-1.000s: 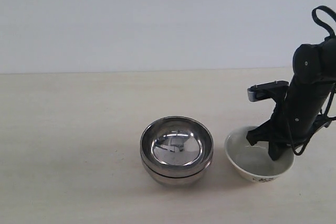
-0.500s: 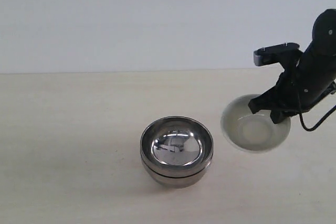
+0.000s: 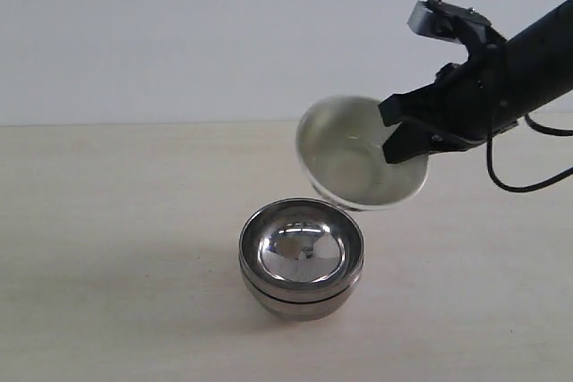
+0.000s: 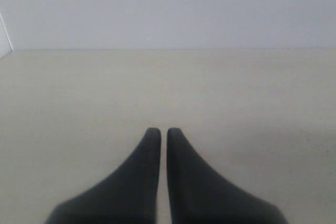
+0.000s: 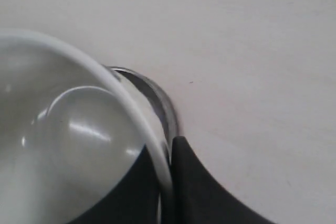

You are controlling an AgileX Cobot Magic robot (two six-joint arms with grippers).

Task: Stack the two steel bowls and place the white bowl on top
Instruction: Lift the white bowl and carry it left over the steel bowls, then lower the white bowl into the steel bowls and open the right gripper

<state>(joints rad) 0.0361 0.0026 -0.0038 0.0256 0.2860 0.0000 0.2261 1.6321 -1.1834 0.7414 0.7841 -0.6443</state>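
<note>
Two steel bowls (image 3: 302, 257) sit nested as one stack on the table, front centre. The white bowl (image 3: 358, 164) hangs tilted in the air above and just right of the stack, my right gripper (image 3: 407, 136) shut on its rim. In the right wrist view the white bowl (image 5: 68, 145) fills the near side, one finger inside and one outside its rim; the steel stack's rim (image 5: 157, 98) peeks out beneath it. My left gripper (image 4: 159, 132) is shut over bare table with nothing held. It does not show in the exterior view.
A pale wooden table (image 3: 107, 221) runs back to a plain white wall. A black cable (image 3: 515, 187) loops under the right arm.
My right gripper has lifted the white bowl off the table at the right and carried it up and leftward, until it hangs over the steel stack. The stack has not moved.
</note>
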